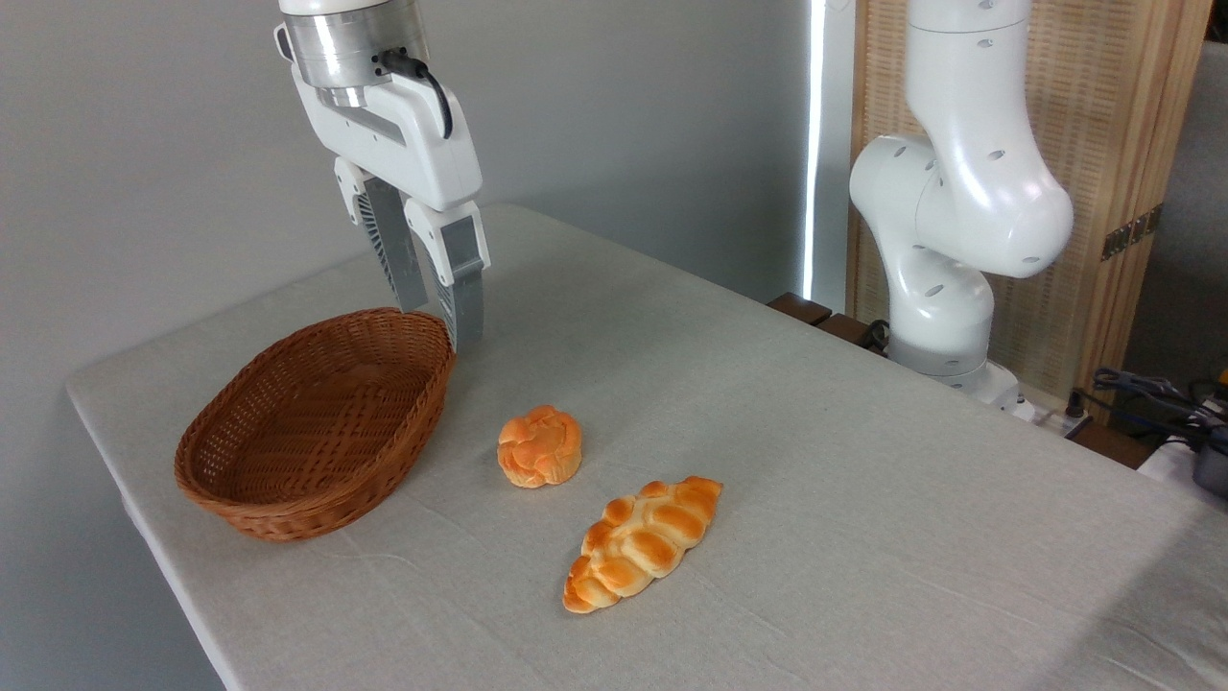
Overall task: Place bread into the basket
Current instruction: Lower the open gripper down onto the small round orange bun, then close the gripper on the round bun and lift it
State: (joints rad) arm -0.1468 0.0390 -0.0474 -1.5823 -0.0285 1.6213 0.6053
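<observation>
On the cloth-covered table (863, 499), the empty, fully open gripper (439, 321) hangs near the basket's far rim, well away from the braided loaf (645, 542)

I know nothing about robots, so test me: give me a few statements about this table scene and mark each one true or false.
1. The basket holds nothing. True.
2. The round bun lies inside the basket. False: it sits on the table, to the right of the basket.
3. The gripper hangs near the basket's far rim, holding nothing. True.
4. The braided loaf touches the round bun. False: a strip of cloth shows between them.
5. The jaws are clamped on the braided loaf. False: the loaf lies untouched, well away from them.
</observation>
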